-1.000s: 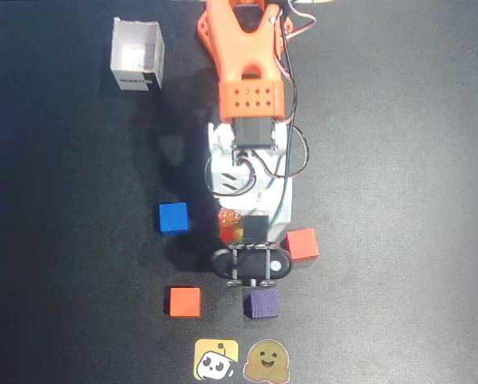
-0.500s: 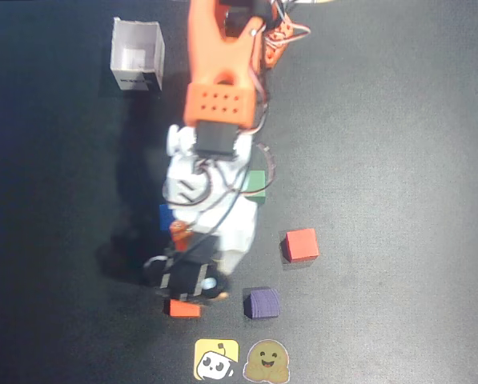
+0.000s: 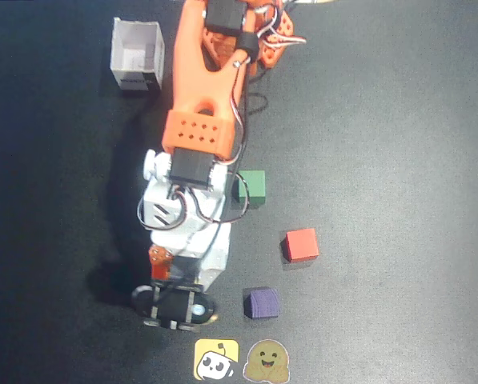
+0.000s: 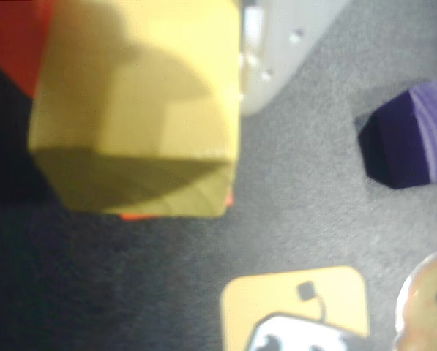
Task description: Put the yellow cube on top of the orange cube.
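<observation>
In the wrist view the pale yellow cube point(image 4: 137, 110) fills the upper left, held between the red finger point(image 4: 13, 36) and the white finger point(image 4: 277, 44) of my gripper point(image 4: 141, 66), which is shut on it. A thin orange sliver of the orange cube point(image 4: 134, 216) peeks out under the yellow cube's lower edge. Whether the two cubes touch I cannot tell. In the overhead view the gripper point(image 3: 174, 308) is at the lower left of centre and hides both cubes.
A red cube point(image 3: 301, 244), a purple cube point(image 3: 263, 302) and a green cube point(image 3: 255, 187) lie to the right of the arm. Two stickers point(image 3: 216, 360) sit at the front edge. A white open box point(image 3: 137, 54) stands at the back left.
The arm has swung left, from beside the red cube to over the spot where the orange cube lay. The green cube is uncovered and the blue cube is hidden under the arm.
</observation>
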### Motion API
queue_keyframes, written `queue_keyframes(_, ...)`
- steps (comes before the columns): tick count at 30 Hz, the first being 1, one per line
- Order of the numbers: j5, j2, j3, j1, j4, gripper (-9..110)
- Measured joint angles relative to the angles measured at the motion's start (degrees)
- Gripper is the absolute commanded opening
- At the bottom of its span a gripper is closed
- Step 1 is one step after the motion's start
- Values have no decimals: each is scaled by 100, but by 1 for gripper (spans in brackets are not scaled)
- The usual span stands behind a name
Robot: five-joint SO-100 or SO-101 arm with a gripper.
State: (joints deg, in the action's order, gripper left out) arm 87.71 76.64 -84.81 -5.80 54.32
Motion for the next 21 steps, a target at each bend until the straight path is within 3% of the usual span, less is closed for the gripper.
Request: queue_keyframes(21,466,-422,18,0,229,4)
